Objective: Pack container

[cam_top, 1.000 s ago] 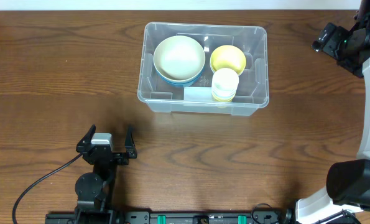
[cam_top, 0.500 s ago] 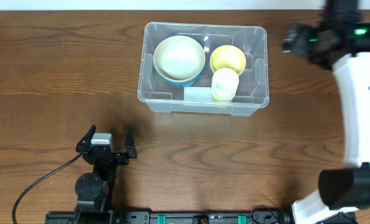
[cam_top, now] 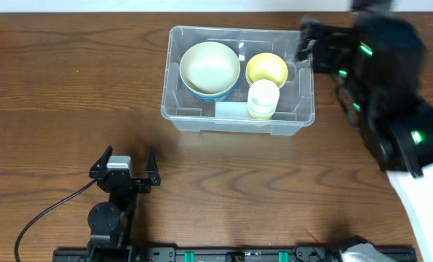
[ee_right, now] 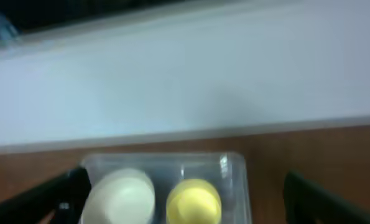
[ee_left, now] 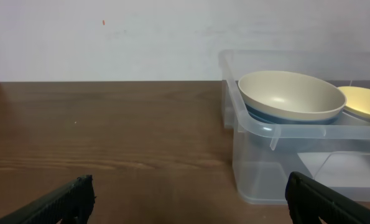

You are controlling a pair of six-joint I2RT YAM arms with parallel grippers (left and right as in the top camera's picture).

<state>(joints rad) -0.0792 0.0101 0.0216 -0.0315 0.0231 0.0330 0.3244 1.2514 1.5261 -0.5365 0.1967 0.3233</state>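
Your right tool has come in from the edge; overhead, it hangs released at the right rim of the container on the bench; left tool parked, released. Left wrist: bowls inside. Right wrist: blurred, so slow down, centre first.

Clear container, cream bowl, blue bowl, yellow bowl, white cup, brown wood-grain table
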